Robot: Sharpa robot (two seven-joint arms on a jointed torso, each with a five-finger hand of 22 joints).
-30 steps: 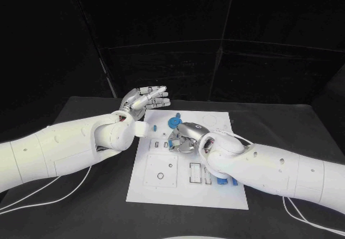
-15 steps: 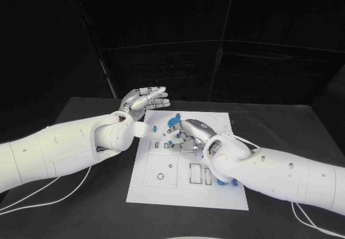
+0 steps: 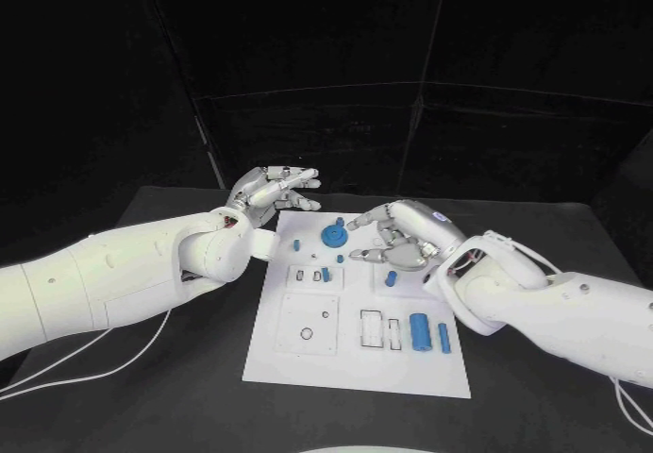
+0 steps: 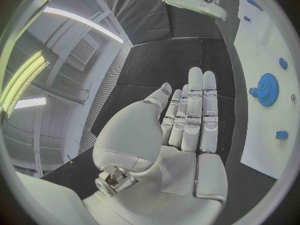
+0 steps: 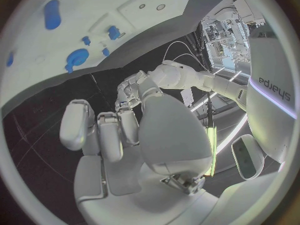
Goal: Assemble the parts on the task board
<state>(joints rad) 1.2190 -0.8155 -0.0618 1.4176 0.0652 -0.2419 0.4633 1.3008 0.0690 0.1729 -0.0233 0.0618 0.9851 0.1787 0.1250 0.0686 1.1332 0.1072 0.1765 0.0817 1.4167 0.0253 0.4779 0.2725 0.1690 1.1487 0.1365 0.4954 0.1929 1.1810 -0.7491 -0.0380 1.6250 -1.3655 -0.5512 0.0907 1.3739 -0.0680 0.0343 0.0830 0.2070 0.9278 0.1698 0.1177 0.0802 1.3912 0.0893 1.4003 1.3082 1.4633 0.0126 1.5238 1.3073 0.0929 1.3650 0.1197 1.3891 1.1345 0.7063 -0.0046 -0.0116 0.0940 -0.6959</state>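
Note:
The white task board (image 3: 357, 363) lies in the middle of the table. On its far part sit a blue gear (image 3: 332, 232), a small blue piece (image 3: 297, 244) and a blue peg (image 3: 324, 275). A blue oval piece (image 3: 391, 278) lies loose near the middle, and two long blue pieces (image 3: 419, 330) lie beside the empty slots at the near right. My right hand (image 3: 399, 234) hovers over the board's far right part, fingers apart, holding nothing. My left hand (image 3: 276, 189) is raised beside the board's far left corner, flat and empty. The left wrist view shows the gear (image 4: 267, 89); the right wrist view shows it too (image 5: 78, 57).
The black table (image 3: 163, 377) surrounds the board, with white cables (image 3: 82, 363) trailing under my left arm. Dark curtains close off the back. The board's near half carries square and rectangular recesses (image 3: 308, 323).
My right hand has lifted off the board's middle and drawn back toward the far right, uncovering the blue pieces it hid. The left hand has barely moved.

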